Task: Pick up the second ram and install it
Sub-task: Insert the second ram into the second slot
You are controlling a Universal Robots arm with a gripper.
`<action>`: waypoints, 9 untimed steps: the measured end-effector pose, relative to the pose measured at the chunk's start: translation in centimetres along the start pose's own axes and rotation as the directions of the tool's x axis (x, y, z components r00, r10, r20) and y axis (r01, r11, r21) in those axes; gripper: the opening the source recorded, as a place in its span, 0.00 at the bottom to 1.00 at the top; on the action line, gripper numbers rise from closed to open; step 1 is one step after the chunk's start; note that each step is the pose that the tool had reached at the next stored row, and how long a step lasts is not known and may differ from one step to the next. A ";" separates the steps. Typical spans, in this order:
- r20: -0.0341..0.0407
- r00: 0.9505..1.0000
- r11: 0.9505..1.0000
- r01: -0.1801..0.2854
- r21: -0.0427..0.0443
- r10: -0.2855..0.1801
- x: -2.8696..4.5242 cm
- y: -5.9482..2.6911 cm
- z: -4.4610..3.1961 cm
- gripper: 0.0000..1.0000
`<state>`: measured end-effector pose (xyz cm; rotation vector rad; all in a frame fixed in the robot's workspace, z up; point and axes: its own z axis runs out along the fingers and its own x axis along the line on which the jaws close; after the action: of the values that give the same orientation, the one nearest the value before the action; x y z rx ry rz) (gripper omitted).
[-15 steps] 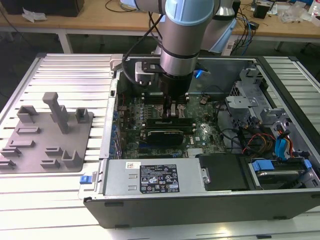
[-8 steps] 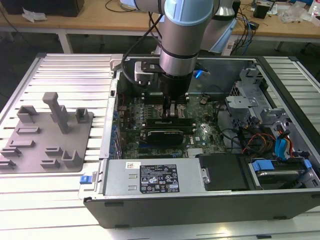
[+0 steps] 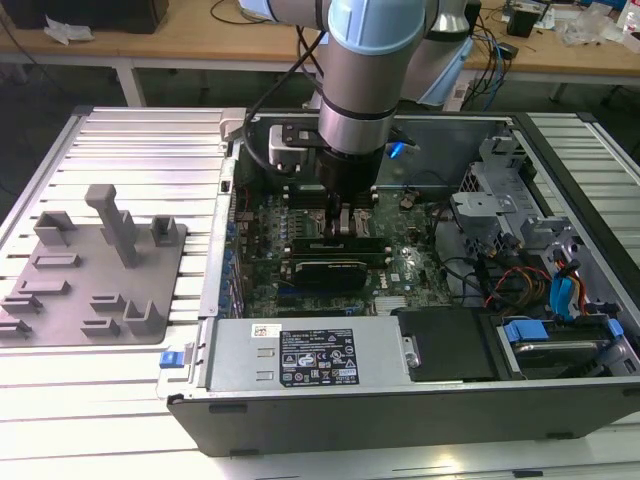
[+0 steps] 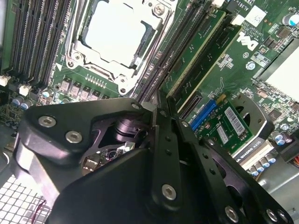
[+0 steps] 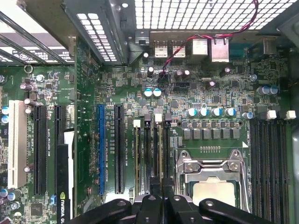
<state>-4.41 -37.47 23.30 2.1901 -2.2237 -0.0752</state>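
Observation:
My gripper (image 3: 345, 213) is down inside the open computer case, over the memory slots beside the processor socket (image 4: 114, 32). In the second wrist view its black fingers (image 4: 152, 109) are drawn close together at the near end of a long green strip, the second ram (image 4: 196, 53), which stands on edge in a slot. Another green strip (image 4: 218, 52) stands two slots over from it. In the first wrist view the fingertips (image 5: 156, 200) sit over the black slots (image 5: 148, 154) next to the socket. The gripper's own body hides the contact itself.
A grey fixture plate (image 3: 95, 270) with upright blocks lies on the ribbed table at the exterior view's left. A graphics card (image 3: 325, 272), the power supply (image 3: 310, 355), cable bundles (image 3: 510, 285) and drive bays (image 3: 560, 335) crowd the case.

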 end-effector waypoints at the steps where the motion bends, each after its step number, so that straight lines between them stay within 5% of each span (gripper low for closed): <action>1: 0.000 1.000 1.000 0.000 0.000 0.000 0.00 0.00 0.00 0.09; 9: 0.000 1.000 1.000 0.000 0.000 0.000 0.00 -0.01 0.24 0.09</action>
<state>-4.40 -37.46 23.06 2.1902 -2.2239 -0.0754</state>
